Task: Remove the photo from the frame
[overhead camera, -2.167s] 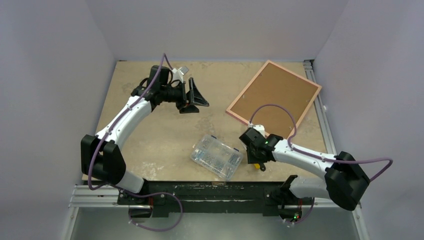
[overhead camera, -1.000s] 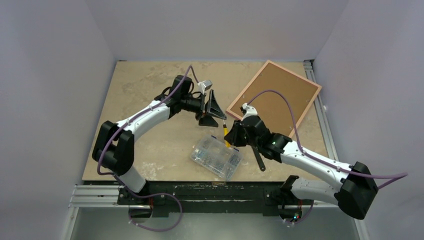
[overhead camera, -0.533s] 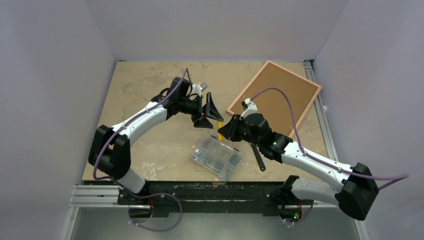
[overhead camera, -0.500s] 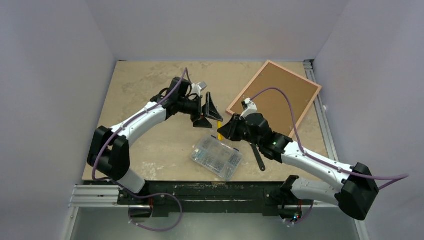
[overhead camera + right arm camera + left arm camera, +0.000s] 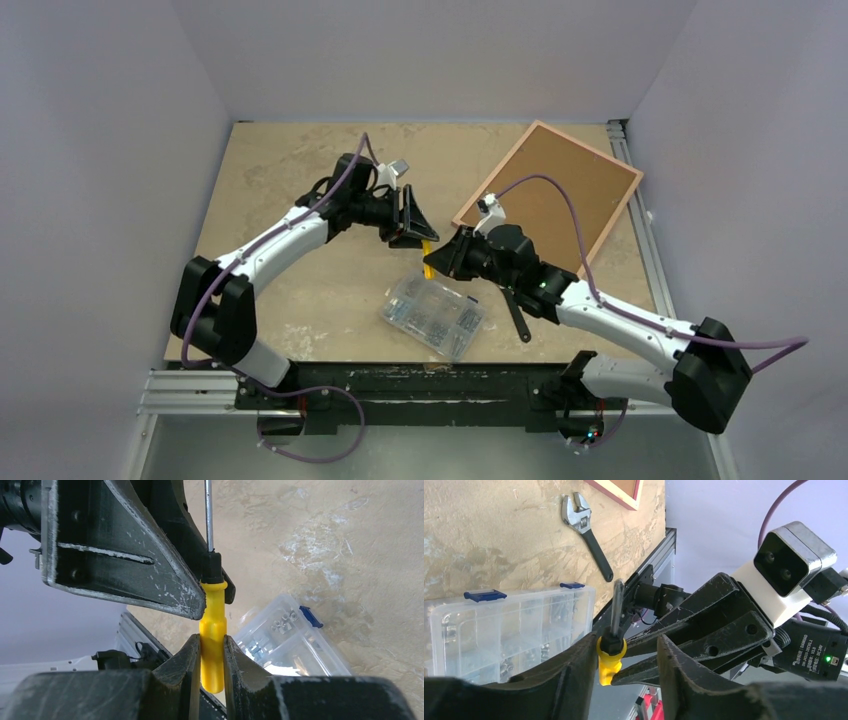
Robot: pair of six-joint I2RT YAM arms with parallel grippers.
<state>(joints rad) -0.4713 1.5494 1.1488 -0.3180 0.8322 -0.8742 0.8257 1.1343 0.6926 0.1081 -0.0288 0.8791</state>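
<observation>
Over the middle of the pale chipboard tabletop (image 5: 300,170), the left fingers (image 5: 412,218) and the right fingers (image 5: 448,257) meet tip to tip around a yellow-handled screwdriver (image 5: 429,267), which from above is only a yellow speck between them. The right wrist view makes the hold plain: the right fingers (image 5: 187,660) pinch the yellow handle low down, the steel shaft points away, and the black collar sits between the two left fingers. The left wrist view adds what that one hides: the left fingers (image 5: 574,670) are spread, with the handle's top against one and a clear gap to the other.

Near the front edge lies a clear plastic compartment box with blue latches (image 5: 432,316). A silver adjustable wrench with a black handle (image 5: 589,535) shows its head only to the left wrist camera; from above it is a dark bar beside the right arm. The thin pink rectangular frame (image 5: 548,195) lies flat at the far right corner, brown fibreboard back up, apart from both arms. The left wrist view catches just one corner of it. The photo cannot be seen in any view.
</observation>
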